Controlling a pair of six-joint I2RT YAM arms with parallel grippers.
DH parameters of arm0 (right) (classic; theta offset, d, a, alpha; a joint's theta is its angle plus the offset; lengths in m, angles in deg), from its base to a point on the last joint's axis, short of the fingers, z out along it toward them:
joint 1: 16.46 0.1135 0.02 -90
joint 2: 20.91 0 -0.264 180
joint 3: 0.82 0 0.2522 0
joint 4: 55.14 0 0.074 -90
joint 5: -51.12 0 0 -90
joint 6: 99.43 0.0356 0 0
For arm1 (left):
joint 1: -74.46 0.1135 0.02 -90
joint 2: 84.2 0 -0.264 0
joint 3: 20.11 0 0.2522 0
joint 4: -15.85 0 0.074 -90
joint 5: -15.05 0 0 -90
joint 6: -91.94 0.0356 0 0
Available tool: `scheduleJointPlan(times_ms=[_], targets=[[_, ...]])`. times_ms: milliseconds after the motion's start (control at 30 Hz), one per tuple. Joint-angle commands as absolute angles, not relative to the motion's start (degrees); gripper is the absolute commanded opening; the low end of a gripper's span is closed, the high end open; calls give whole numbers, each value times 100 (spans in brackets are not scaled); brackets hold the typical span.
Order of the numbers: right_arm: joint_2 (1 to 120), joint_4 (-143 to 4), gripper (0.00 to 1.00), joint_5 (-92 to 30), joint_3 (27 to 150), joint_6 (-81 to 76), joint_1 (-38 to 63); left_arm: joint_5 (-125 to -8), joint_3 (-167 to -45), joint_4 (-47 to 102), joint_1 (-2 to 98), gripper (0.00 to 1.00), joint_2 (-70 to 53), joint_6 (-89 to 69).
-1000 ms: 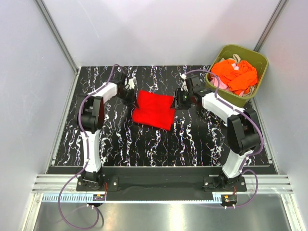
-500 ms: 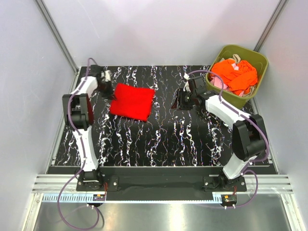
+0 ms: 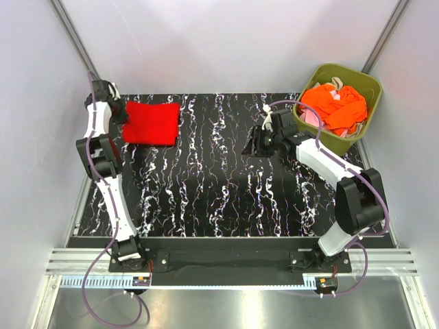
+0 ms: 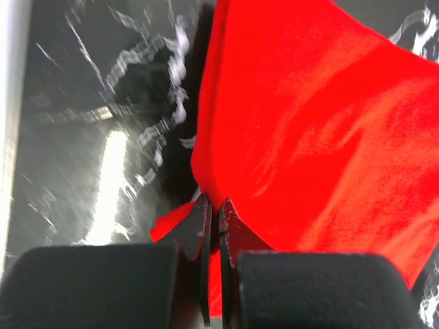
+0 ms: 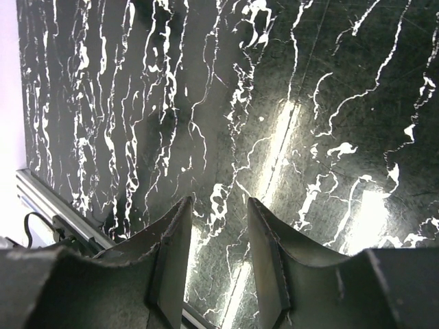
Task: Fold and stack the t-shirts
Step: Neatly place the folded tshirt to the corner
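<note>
My left gripper [image 3: 117,114] was at the far left corner of the table [image 3: 219,192], its jaws pinched almost together on the left edge of the red t-shirt [image 3: 151,123]. In my left wrist view the two dark fingertips [image 4: 206,216] met on a fold of the red cloth [image 4: 309,137], which spread up and to the right over the black marbled surface. The shirt lay as a folded, roughly square pad just beside the table's left rim. My right gripper [image 3: 255,145] was over the right half of the table, jaws apart with nothing between them; through the gap [image 5: 218,204] I saw only bare table [image 5: 309,103]. The olive bin [image 3: 346,68] stood at the far right corner, holding crumpled orange t-shirts [image 3: 336,103].
</note>
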State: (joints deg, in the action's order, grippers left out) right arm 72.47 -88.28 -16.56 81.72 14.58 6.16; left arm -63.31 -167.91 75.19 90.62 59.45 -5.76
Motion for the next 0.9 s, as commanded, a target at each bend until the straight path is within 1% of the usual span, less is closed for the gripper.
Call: scheduleJointPlan(times_ms=[0,33,133,167,200,233,300,367,400,467,633,733,800,867], targets=[[7146,-8595,45,-1401,8273,1456,613,-6730,-17238,7058,9177,2,6152,-482],[7181,-8586,45,-1384,8290,1456,622,-6547,-17369,7074,9247,2,6256,-569],[7234,-8569,45,-1357,8360,1465,613,-6528,-17441,6654,9475,2,6232,-886],[7242,-8569,45,-1349,8396,1456,613,-6528,-17345,6365,9519,5,6196,-913],[7269,-8560,45,-1348,8431,1465,622,-6519,-17274,6214,9529,10,6144,-896],[7286,-8569,45,-1322,8483,1465,613,-6458,-17213,6065,9529,20,6135,-887],[7295,-8569,45,-1305,8554,1474,622,-6335,-17150,5791,9529,25,6126,-851],[7295,-8569,45,-1287,8580,1491,613,-6431,-17151,5747,9529,43,6117,-913],[7287,-8569,45,-1287,8589,1491,622,-6440,-17142,5747,9529,49,6108,-930],[7269,-8569,45,-1261,8581,1483,613,-6361,-16985,5756,9529,54,5907,-931],[7102,-8621,46,-1331,8510,1491,613,-6379,-16264,5695,9380,56,4959,-1054],[7076,-8665,46,-1357,8510,1553,622,-6116,-15493,5703,9151,55,4475,-1124],[6997,-8831,46,-1392,8545,1597,622,-5774,-15105,5747,8976,51,4037,-1212],[6857,-8981,48,-1462,8537,1614,613,-5676,-14481,5826,8774,48,3667,-1291]])
